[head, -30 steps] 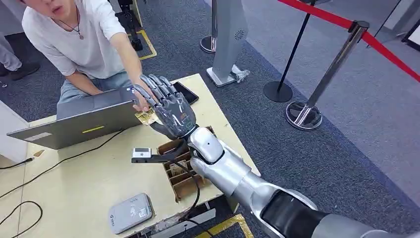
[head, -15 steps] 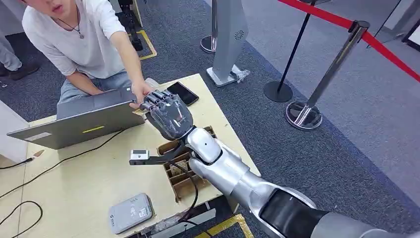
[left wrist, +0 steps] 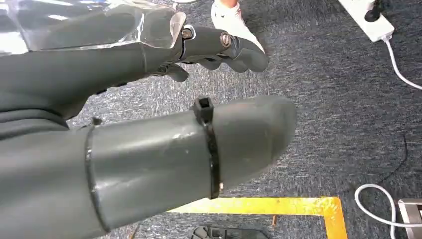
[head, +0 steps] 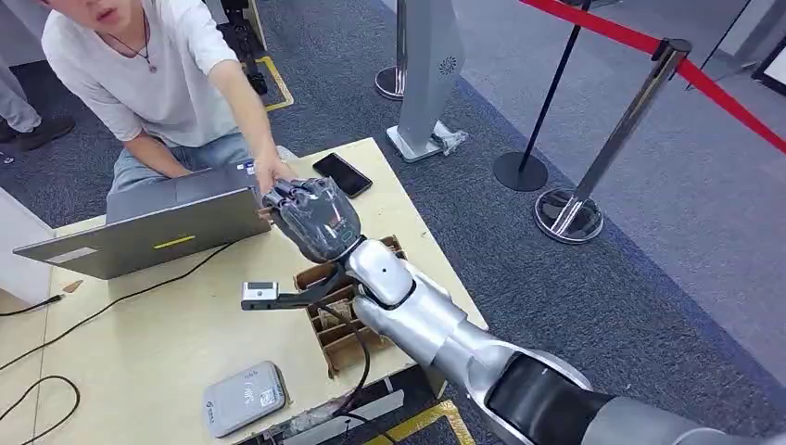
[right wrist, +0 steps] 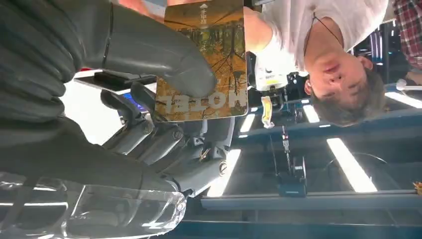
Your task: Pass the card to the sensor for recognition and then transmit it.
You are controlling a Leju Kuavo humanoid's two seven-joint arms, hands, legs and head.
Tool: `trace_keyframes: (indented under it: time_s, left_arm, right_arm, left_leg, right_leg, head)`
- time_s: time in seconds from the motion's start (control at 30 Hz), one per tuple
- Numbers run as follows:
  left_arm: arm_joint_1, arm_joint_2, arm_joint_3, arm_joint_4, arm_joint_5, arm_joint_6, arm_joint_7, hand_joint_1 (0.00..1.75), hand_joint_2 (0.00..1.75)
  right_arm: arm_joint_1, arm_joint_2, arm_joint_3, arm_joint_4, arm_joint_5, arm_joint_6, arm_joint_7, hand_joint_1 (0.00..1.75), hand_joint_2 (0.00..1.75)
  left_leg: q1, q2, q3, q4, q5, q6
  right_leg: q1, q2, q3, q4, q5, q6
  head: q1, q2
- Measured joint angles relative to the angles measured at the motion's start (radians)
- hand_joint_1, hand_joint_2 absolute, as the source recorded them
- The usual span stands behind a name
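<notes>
The right hand [head: 313,215] reaches out over the far side of the table [head: 167,343], its fingers curled in toward the palm. In the right wrist view the thumb [right wrist: 164,55] presses a card [right wrist: 206,59] against the fingers [right wrist: 164,139], so the card is clamped in that hand. The card is brown and gold with a tree-like print and pale lettering along one edge. A person [head: 139,65] in a white shirt sits beyond the table and stretches a hand [head: 271,171] to the robot's fingertips; whether that hand touches the card cannot be told.

A laptop [head: 153,222] lies open on the table just beside the right hand, on the robot's left. A dark phone [head: 342,173] lies at the far edge of the table, near the person's hand. A grey sensor [head: 244,398] with a label sits on the near part of the table, well apart from the card. A cardboard box [head: 345,324] with dividers stands open under the right forearm; its compartments look brown, and what they hold cannot be made out. A small white and black device [head: 262,291] juts out from the wrist above the table. Black cables [head: 56,343] run across the tabletop.

The left hand [left wrist: 149,119] hangs over grey carpet, with its fingers [left wrist: 224,47] bent loosely and apart from the thumb, holding nothing. A yellow floor marking [left wrist: 278,204] and a white cable [left wrist: 378,204] lie below it.
</notes>
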Motion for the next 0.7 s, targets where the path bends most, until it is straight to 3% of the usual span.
trace_keyframes:
  time_s: [0.23,0.37,0.57,0.7]
  left_arm:
    - [0.0,0.0,0.0,0.0,0.003,0.0,0.0,0.0,0.0]
    - [0.001,0.001,0.0,0.0,0.008,0.0,0.004,0.0,0.0]
    - [-0.007,0.023,0.0,0.0,0.006,-0.052,0.051,0.0,0.0]
    - [-0.008,0.029,0.0,0.0,0.008,-0.055,0.051,0.0,0.0]
  right_arm:
    - [0.0,0.003,0.002,-0.001,-0.013,-0.005,-0.002,1.75,1.75]
    - [0.001,0.006,0.002,-0.01,-0.123,0.02,-0.068,1.75,1.75]
    - [0.006,0.02,0.004,-0.083,-0.419,0.234,-0.171,1.75,1.75]
    - [0.028,0.02,0.02,-0.154,-0.636,0.466,-0.212,1.75,1.75]
  left_leg:
    - [0.0,0.0,0.0,0.0,0.0,0.0]
    - [0.0,0.0,0.0,0.0,0.0,0.0]
    - [0.0,0.0,0.0,0.0,0.0,0.0]
    - [0.0,0.0,0.0,0.0,0.0,0.0]
  right_leg:
    - [0.0,0.0,0.0,0.0,0.0,0.0]
    - [0.0,0.0,0.0,0.0,0.0,0.0]
    - [0.0,0.0,0.0,0.0,0.0,0.0]
    - [0.0,0.0,0.0,0.0,0.0,0.0]
  head:
    - [0.0,0.0]
    - [0.0,0.0]
    - [0.0,0.0]
    - [0.0,0.0]
